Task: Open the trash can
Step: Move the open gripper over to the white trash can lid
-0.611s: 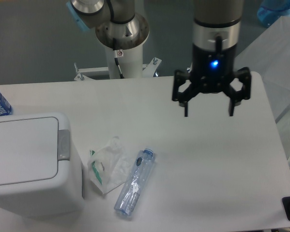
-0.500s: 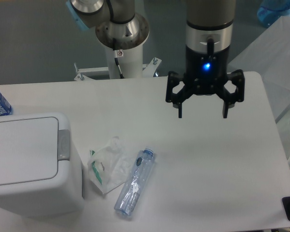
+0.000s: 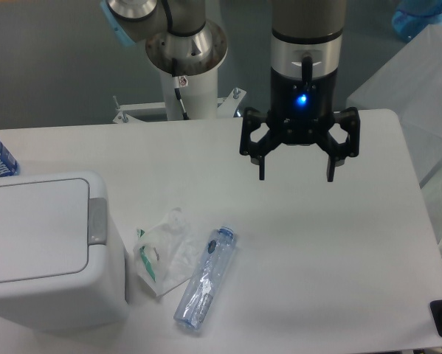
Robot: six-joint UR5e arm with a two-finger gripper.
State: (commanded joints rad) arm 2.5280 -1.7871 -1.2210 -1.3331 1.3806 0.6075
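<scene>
White tabletop (image 3: 206,158) carries my large white boxy plastic trash can (image 3: 47,251) at lower left, lid shut, grey push tab (image 3: 97,220) facing right. My claw (image 3: 296,164) hangs spread and empty at upper centre, well apart, ready to press.

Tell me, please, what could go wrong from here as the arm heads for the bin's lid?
The gripper hangs open above the table, well right of the trash can, whose lid is shut. The bottle and the plastic bag lie between them, so a low sweep could knock them aside. The grey push tab is small and sits at the lid's right edge; the spread fingers could easily miss it or press the lid instead.
</scene>
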